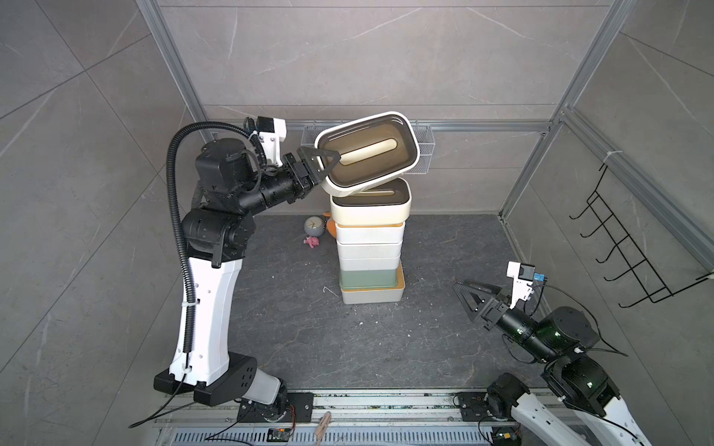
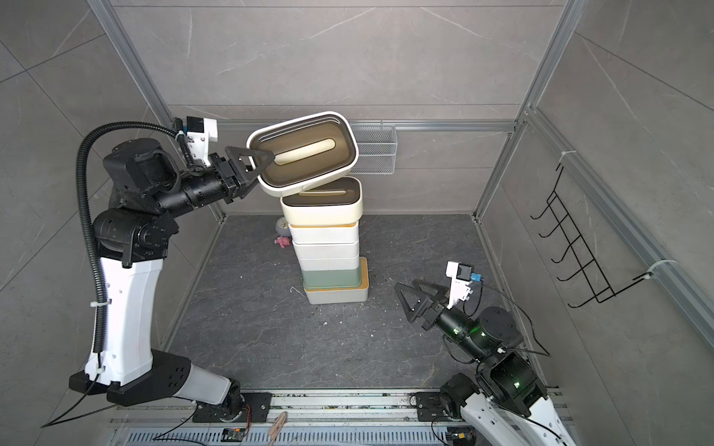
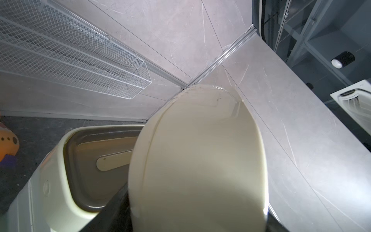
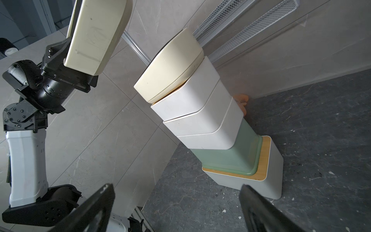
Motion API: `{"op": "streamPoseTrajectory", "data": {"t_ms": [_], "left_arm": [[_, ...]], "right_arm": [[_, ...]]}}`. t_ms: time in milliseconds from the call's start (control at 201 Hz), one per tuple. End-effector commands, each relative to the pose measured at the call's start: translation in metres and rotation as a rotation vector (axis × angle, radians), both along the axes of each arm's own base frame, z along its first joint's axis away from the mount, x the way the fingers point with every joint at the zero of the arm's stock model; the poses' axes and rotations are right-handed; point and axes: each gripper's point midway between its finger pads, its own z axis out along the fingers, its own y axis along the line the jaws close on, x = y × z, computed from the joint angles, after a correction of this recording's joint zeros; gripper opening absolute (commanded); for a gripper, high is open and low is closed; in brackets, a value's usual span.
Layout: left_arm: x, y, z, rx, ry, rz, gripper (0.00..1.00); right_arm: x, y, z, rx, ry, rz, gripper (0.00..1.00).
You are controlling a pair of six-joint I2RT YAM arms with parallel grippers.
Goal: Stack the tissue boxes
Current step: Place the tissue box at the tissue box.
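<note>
The left hand pinches one end of the tilted cream box above the six-high stack, the right hand spread, well apart; set down askew, the box could slide off or topple the stack.

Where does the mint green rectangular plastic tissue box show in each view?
A top view: mint green rectangular plastic tissue box, second from the bottom of the stack.
A top view: same place.
Left wrist: just a sliver in the bottom left corner.
Right wrist: likewise second from bottom.
Shared landmark: white wire mesh basket.
</note>
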Motion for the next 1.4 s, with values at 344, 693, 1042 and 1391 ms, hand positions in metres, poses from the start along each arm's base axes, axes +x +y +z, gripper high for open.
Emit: {"op": "streamPoseTrajectory", "data": {"t_ms": [344,693,1042,1391], "left_arm": [[0.018,0.008,-0.002,-0.108,0.12,-0.095,0.42],[0.035,0.008,-0.026,-0.074,0.196,-0.075,0.43],[0.037,0.004,-0.046,-0.064,0.246,-0.104,0.44],[0.034,0.0,-0.049,-0.078,0.266,-0.143,0.47]], "right_arm": [[0.001,0.007,-0.004,0.046,0.017,0.033,1.0],[0.003,0.006,-0.015,0.069,0.061,0.022,1.0],[0.004,0.006,-0.022,0.076,0.086,0.015,1.0],[0.0,0.005,-0.015,0.094,0.075,0.027,1.0]]}}
